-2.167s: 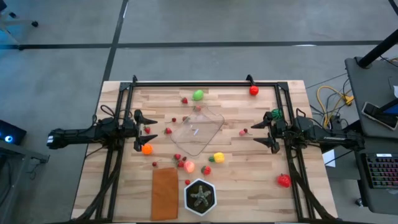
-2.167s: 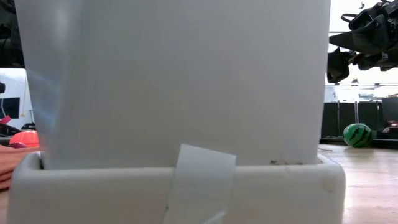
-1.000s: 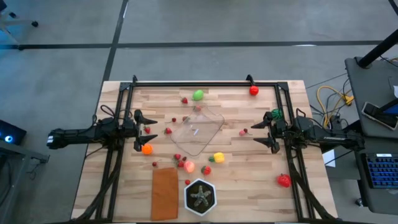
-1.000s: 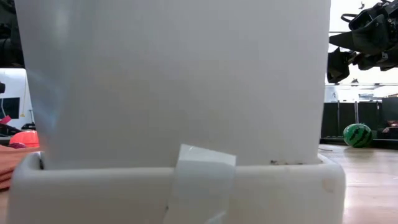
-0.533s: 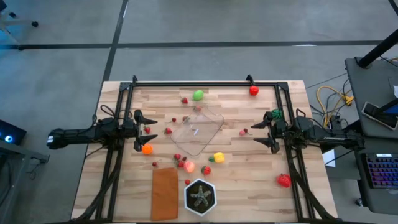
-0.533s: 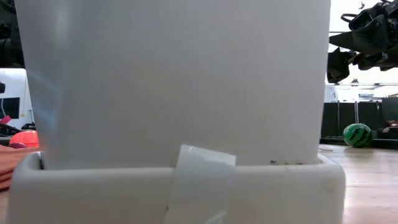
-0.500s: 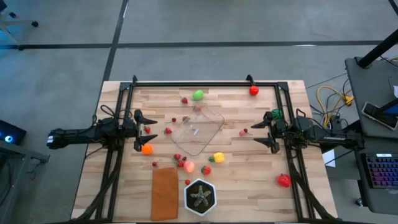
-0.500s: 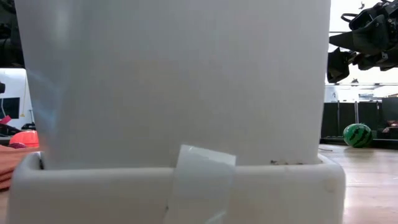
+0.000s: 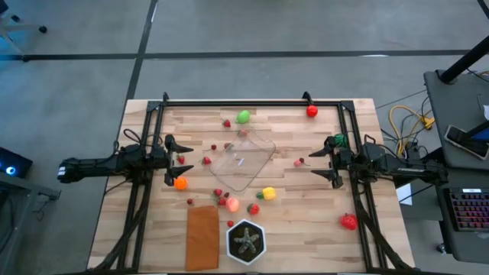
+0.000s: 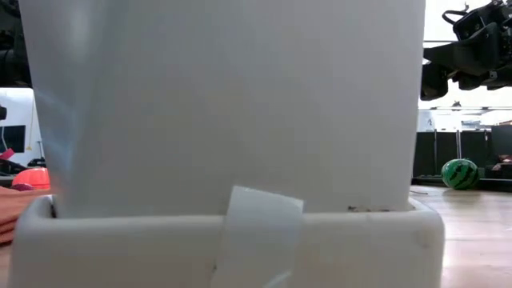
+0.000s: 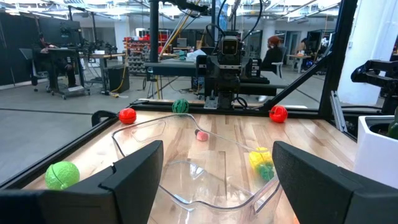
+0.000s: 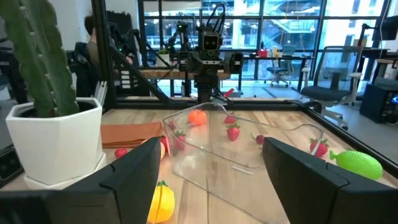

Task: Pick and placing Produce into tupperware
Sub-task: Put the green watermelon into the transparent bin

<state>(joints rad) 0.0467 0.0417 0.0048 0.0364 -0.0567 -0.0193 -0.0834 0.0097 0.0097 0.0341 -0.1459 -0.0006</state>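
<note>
**Tools Held Wide, Produce Scattered**

The worktop (image 9: 306,237) was seen carrying the empty tupperware (image 9: 243,160) at its centre. The left tool (image 9: 170,160) and right tool (image 9: 330,162) were held wide at opposite sides. Produce (image 9: 268,193) was scattered around the container.

High view evenly lit for me, soft shadows, sharp. Low view near blocked by close white pot (image 10: 224,120), defocused; bright backlight behind. Left wrist: ceiling lights, glare on tupperware (image 11: 205,168) rim, dark fingers (image 11: 134,177) blurred. Right wrist: window backlight, near cactus (image 12: 43,59) soft.
</note>
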